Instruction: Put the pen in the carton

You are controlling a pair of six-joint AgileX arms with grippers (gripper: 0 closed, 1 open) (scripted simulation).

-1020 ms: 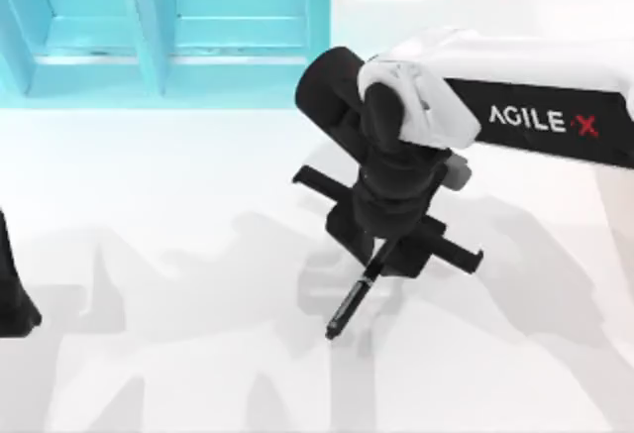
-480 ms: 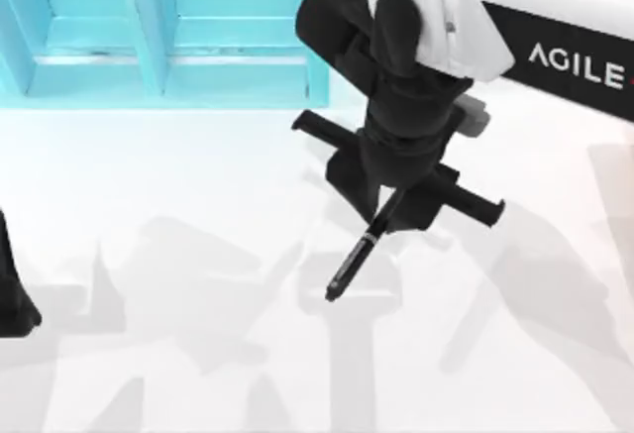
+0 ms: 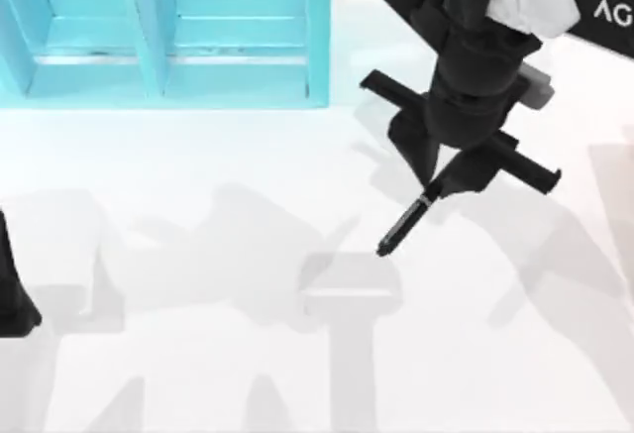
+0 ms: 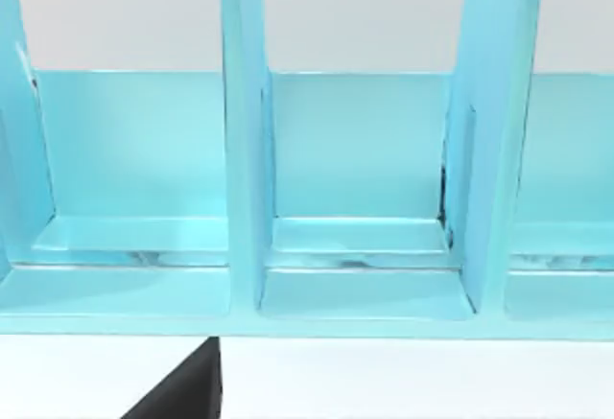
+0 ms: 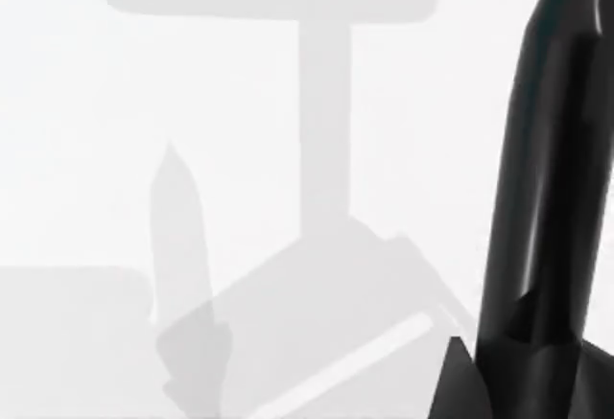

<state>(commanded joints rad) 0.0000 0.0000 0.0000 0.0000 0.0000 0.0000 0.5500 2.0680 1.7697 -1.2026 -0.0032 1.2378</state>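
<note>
Top view: we are carrying the pen (image 3: 406, 223), clenched in our right gripper (image 3: 436, 190), its long axis slanting near-left, with the carton (image 3: 317, 32) lying far-left of it.

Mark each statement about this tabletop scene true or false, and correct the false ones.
1. The right gripper holds the pen. True.
2. The pen lies inside the carton. False: it hangs from the fingers above the table, outside the carton.
3. The carton is blue with upright dividers. True.
4. The left arm carries the pen. False: it sits at the table's left edge, away from the pen.
5. The pen is black. True.
</note>
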